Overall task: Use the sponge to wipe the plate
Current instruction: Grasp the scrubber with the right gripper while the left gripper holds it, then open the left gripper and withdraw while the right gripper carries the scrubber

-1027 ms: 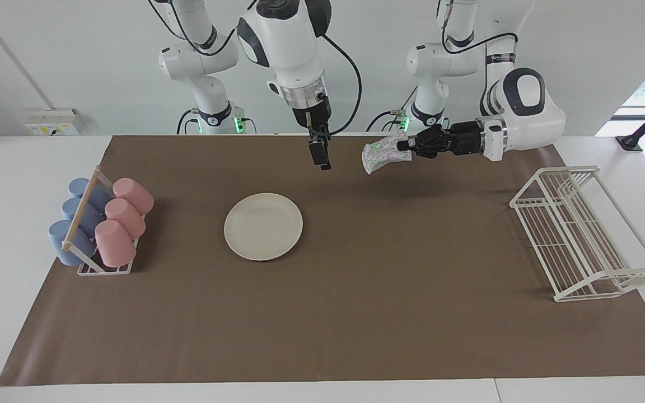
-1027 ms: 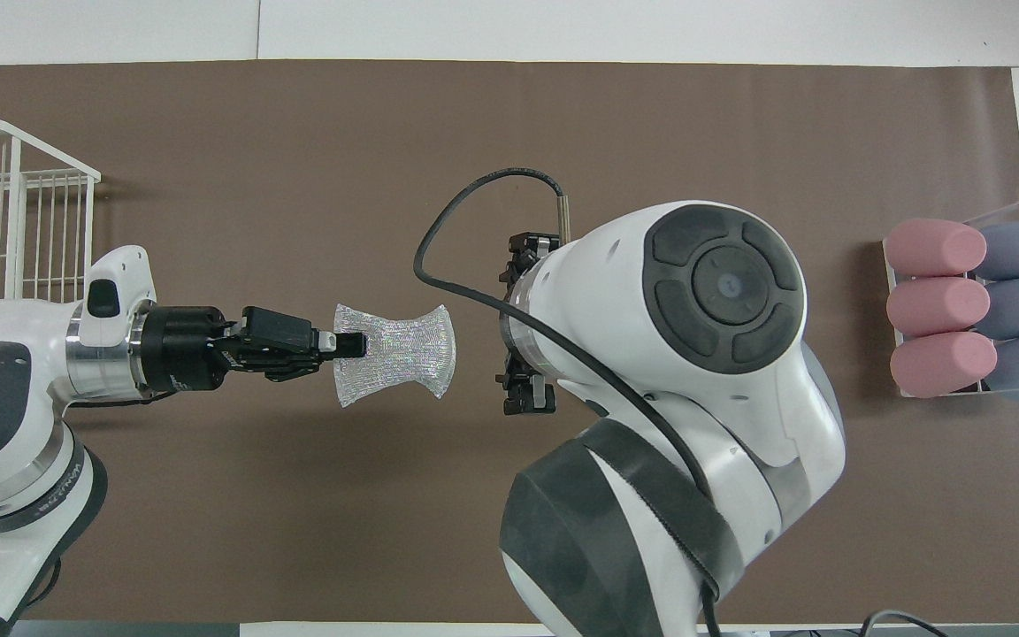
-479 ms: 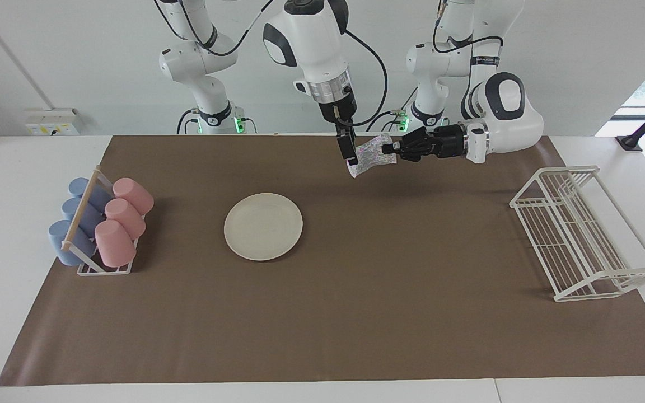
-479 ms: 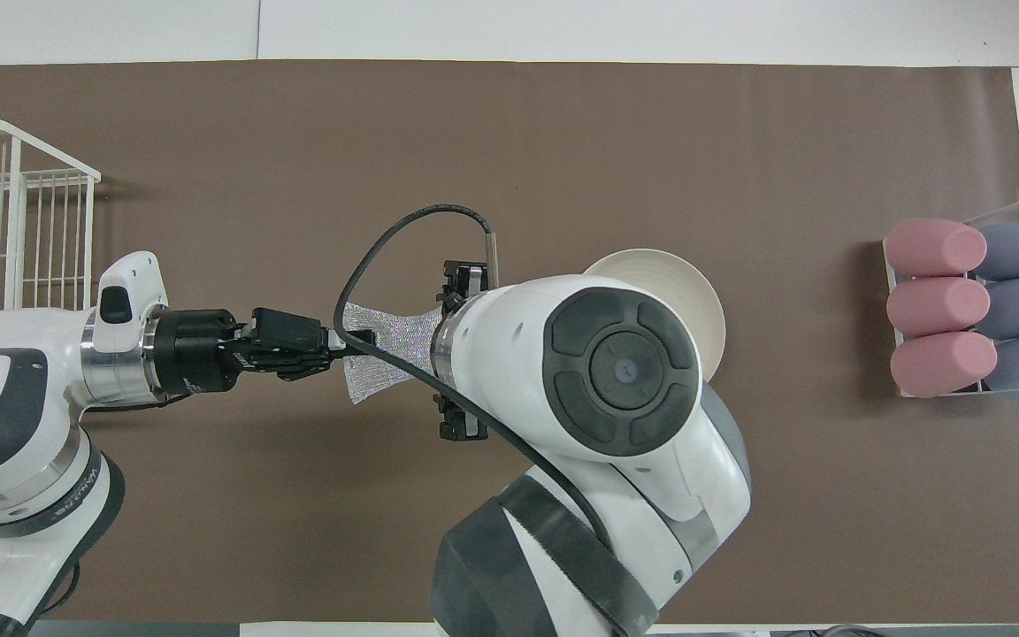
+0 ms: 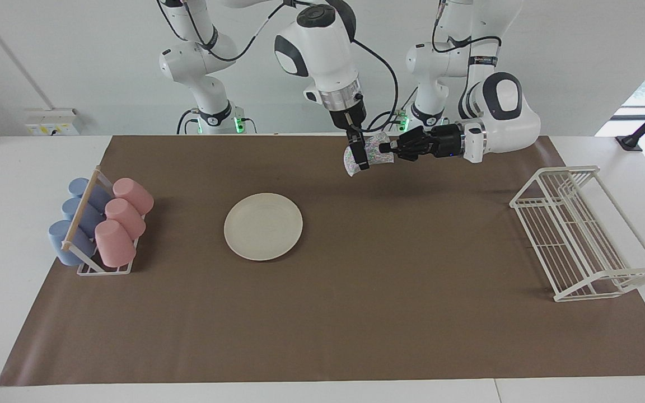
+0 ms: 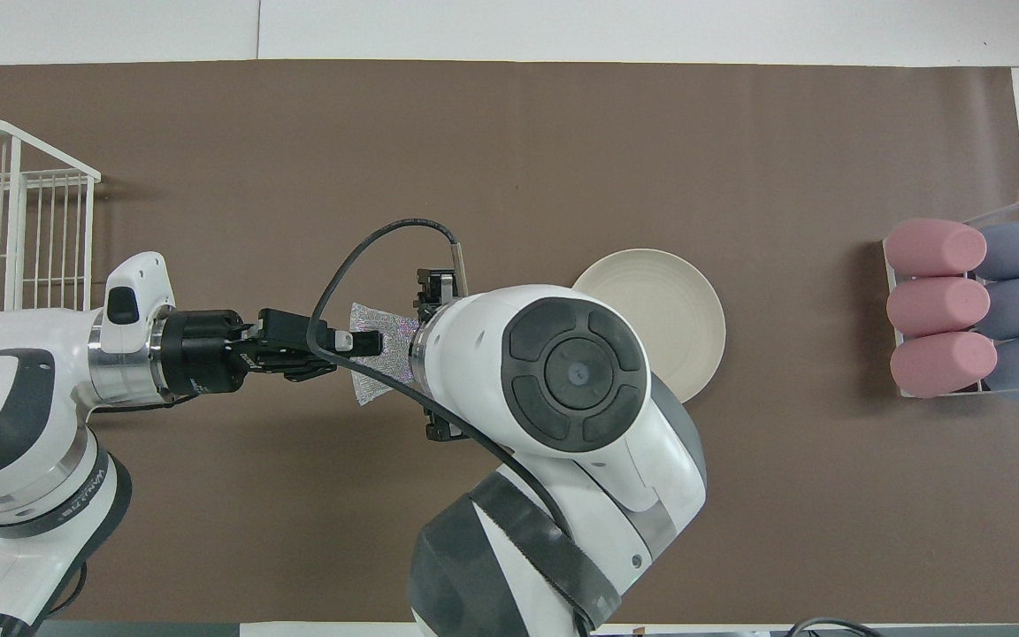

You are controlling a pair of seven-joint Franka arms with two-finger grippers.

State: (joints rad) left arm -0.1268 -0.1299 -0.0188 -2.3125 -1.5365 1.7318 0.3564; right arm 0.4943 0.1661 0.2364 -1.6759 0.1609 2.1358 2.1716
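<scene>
While your left hand (image 5: pixel 394 148) takes part, clamped on one edge of the sponge (image 5: pixel 375 157) and holding it up over the brown mat (image 5: pixel 356 313), your right hand (image 5: pixel 360 162) hangs with fingers spread around the sponge's free end. You see the plate (image 5: pixel 263 226) flat on the surface, toward the right arm's end, between the cup rack (image 5: pixel 98 229) and the white wire rack (image 5: pixel 580 235).

left claw (image 5: pixel 391 148): level, clamped tight | right claw (image 5: pixel 360 159): pointing down, fingers spread, meeting left claw
</scene>
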